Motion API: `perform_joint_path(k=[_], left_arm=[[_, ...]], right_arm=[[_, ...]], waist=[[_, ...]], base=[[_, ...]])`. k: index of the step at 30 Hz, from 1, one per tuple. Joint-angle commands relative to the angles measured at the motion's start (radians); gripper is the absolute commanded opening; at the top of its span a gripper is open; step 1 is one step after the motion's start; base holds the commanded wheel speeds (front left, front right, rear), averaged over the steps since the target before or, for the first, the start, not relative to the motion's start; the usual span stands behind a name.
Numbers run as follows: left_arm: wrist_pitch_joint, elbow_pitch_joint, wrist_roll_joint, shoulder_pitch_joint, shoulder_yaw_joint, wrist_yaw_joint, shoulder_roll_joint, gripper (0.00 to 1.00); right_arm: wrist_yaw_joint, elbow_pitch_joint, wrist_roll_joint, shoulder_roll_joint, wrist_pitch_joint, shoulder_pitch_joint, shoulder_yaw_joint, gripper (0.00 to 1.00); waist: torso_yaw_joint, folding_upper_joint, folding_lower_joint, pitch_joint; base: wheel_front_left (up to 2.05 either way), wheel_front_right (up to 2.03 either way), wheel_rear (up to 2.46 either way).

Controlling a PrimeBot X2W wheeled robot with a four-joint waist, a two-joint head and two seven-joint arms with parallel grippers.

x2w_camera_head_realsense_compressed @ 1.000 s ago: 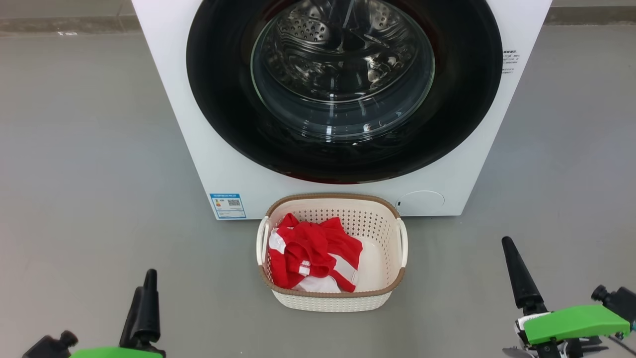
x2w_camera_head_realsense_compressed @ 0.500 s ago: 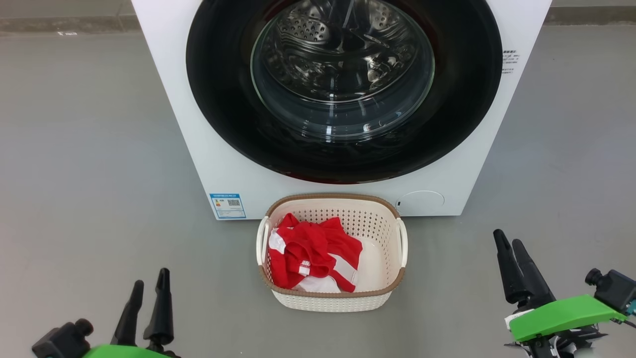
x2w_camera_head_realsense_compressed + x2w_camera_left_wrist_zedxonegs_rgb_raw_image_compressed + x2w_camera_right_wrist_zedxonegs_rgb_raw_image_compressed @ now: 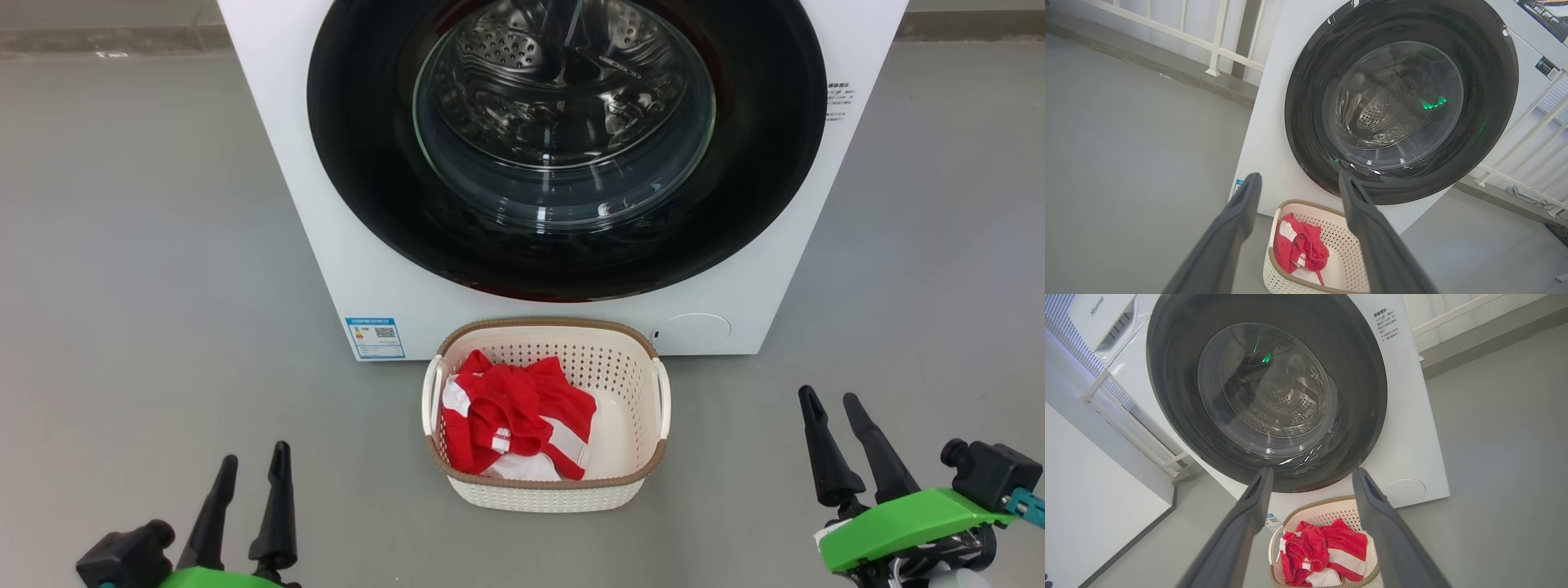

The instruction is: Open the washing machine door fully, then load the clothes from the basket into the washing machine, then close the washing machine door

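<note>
The washing machine door [image 3: 563, 139]: shut flush on the washing machine [image 3: 343, 269], directly above the basket [image 3: 543, 494], which stands on the floor just before the machine. The clothes [image 3: 510, 416] lie in its left half. Opening not begun. (A)

Hands? (B)

Left gripper [image 3: 255, 456], right gripper [image 3: 829, 396]: fingers parted, nothing held, low on either side of the basket, well apart from the door. (A)

Where to pull? (B)

No handle or hinge discernible on the black ring; latch side cannot be told. Judgement: find the recess first, hook a finger behind the rim, follow the hinge arc rather than tug straight out, and swing wide over the basket. (A)
</note>
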Motion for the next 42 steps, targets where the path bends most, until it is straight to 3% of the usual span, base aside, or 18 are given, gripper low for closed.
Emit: perform_joint_path(k=[1, 34, 42], left_arm=[[-0.015, -0.023, 0.027, -0.047, 0.029, 0.001, 0.008, 1.00], [-0.114, -0.017, 0.348, -0.057, 0.008, -0.013, 0.005, 1.00], [-0.115, -0.017, 0.344, -0.057, 0.007, -0.013, 0.005, 1.00]], right_arm=[[0.001, -0.024, -0.037, -0.007, -0.016, -0.052, 0.014, 1.00], [0.002, 0.006, -0.401, -0.038, -0.112, -0.100, 0.077, 1.00], [0.002, 0.002, -0.401, -0.039, -0.114, -0.100, 0.077, 1.00]], waist=[[0.000, 0.0000, -0.0001, 0.000], [0.004, 0.0000, -0.0001, -0.002], [0.004, 0.0000, -0.0001, -0.004]], base=[[0.00, 0.00, 0.00], [0.00, 0.00, 0.00], [0.00, 0.00, 0.00]])
